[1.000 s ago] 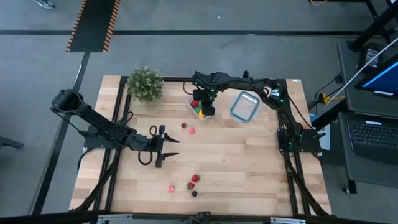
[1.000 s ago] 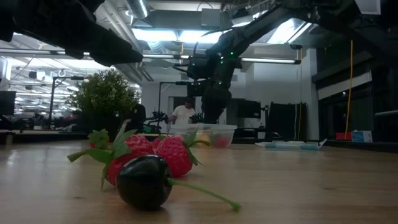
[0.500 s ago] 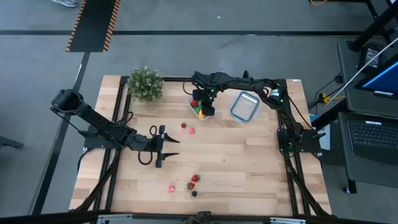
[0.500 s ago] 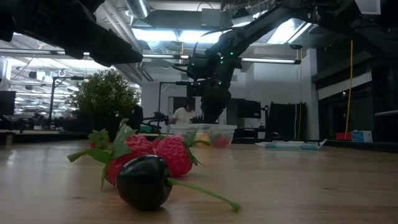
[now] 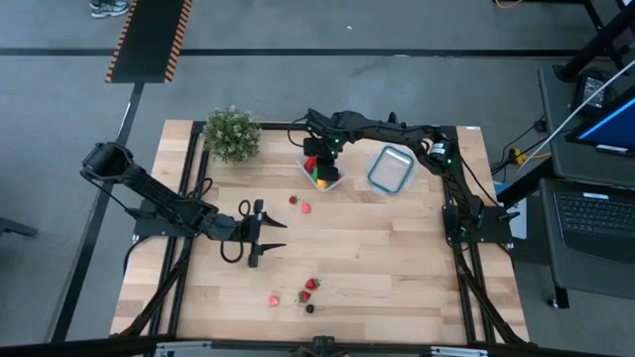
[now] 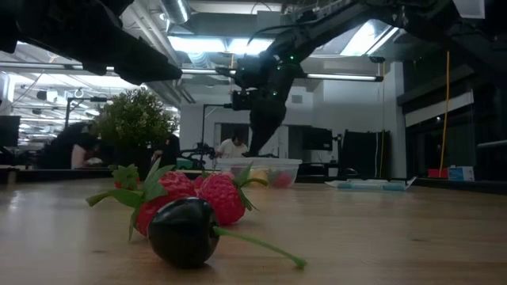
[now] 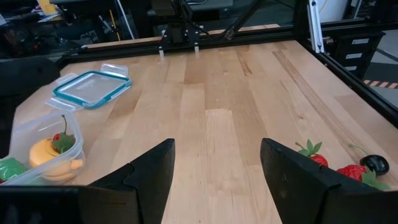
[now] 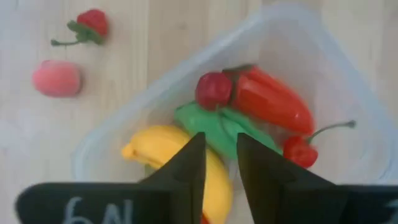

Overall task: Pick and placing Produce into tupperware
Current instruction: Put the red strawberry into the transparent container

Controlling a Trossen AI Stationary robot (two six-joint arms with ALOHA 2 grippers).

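Note:
The clear tupperware (image 5: 324, 173) stands at the far middle of the table and holds a yellow banana (image 8: 180, 158), a green oblong piece (image 8: 217, 127), a red pepper (image 8: 273, 102) and red berries (image 8: 213, 90). My right gripper (image 5: 316, 154) hangs over the tub, fingers pointing down, open by a narrow gap (image 8: 217, 149) and empty. A red berry (image 5: 294, 199) and a pink piece (image 5: 306, 208) lie on the table near the tub. My left gripper (image 5: 266, 234) is open and empty at the table's left middle.
A clear lid with a blue rim (image 5: 391, 169) lies right of the tub. A potted plant (image 5: 231, 133) stands at the far left. Near the front edge lie a pink piece (image 5: 273, 298), strawberries (image 5: 310, 288) and a dark berry (image 5: 310, 307). Bare wood lies between.
My right gripper has risen from the tupperware and gone a little toward the table's left and far edge. The tub and its produce stay where they were.

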